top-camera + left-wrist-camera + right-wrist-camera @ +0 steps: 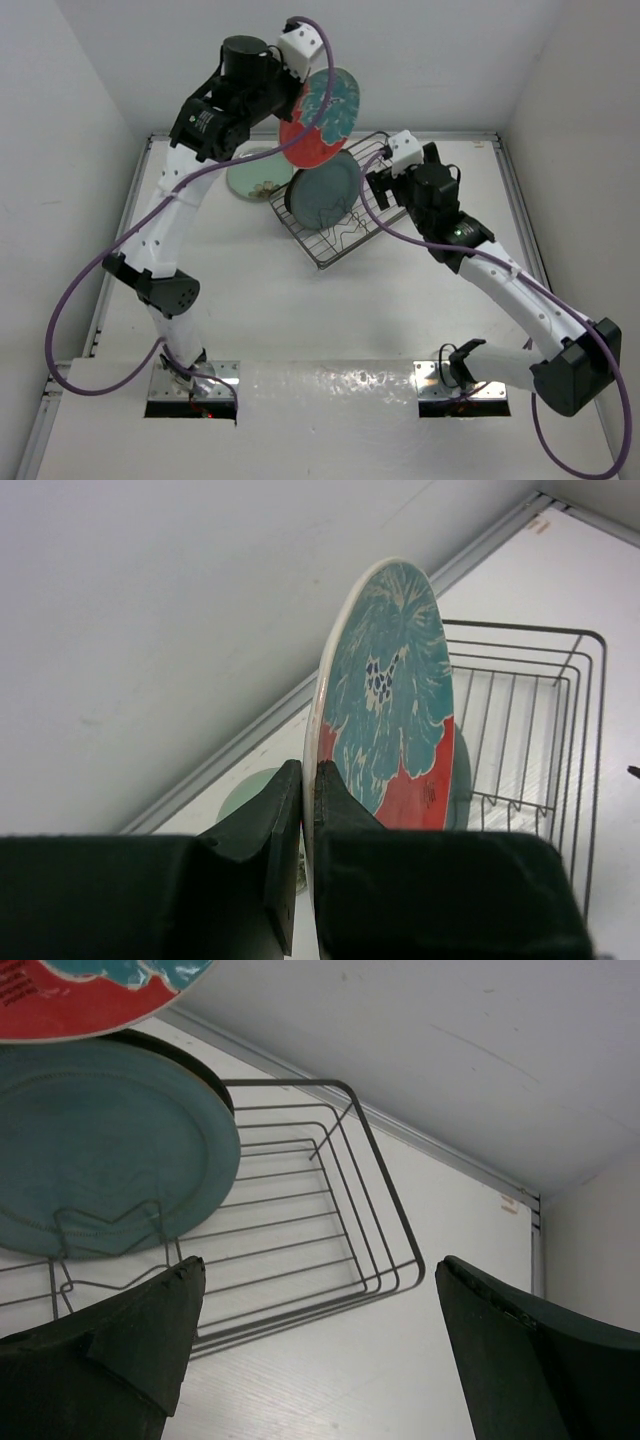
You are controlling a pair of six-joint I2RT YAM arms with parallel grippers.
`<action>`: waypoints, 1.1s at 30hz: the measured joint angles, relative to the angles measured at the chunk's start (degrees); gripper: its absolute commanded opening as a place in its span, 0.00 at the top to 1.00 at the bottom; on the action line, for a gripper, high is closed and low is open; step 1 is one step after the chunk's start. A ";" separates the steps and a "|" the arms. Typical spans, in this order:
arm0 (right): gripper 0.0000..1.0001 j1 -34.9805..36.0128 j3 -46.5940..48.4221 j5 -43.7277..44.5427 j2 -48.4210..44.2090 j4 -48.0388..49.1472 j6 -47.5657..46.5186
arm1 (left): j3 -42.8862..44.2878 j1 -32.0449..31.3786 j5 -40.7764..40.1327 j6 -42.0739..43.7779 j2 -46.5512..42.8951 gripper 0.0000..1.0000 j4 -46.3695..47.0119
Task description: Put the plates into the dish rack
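My left gripper (pixel 296 102) (pixel 308 775) is shut on the rim of a red-rimmed plate (pixel 320 118) (pixel 395 710) with a mottled teal centre. It holds the plate on edge in the air above the far end of the dish rack (pixel 336 246) (pixel 560 710) (pixel 370 1190). A dark teal plate (pixel 325 195) (pixel 100 1150) stands upright inside the rack. On the table left of the rack lies a pale mint green plate (pixel 250 178) (pixel 245 790). My right gripper (pixel 383 183) (pixel 320 1265) hangs open beside the rack's right side, with nothing between its fingers.
White walls close in the table on the left, back and right, and a raised metal lip (pixel 470 135) runs along the back edge. Purple cables (pixel 90 280) loop off both arms. The rack sits at an angle near the back wall.
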 measured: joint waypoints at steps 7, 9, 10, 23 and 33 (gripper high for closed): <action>0.04 0.00 -3.93 4.98 -4.31 0.74 0.48 | -6.32 -4.24 1.11 0.72 0.37 1.00 1.29; 0.04 0.00 -5.01 6.56 -5.64 1.20 0.42 | -7.69 -4.98 1.22 1.25 1.73 1.00 1.22; 0.04 0.00 -5.55 7.52 -6.45 1.51 0.31 | -8.13 -5.46 1.20 1.64 2.82 1.00 1.22; 0.04 0.00 -8.87 12.55 -10.97 3.06 -0.37 | -17.75 -8.74 0.70 7.89 5.86 1.00 5.18; 0.03 0.00 -9.25 12.57 -10.88 3.08 -0.85 | -19.74 -9.33 -3.93 13.29 5.88 1.00 10.43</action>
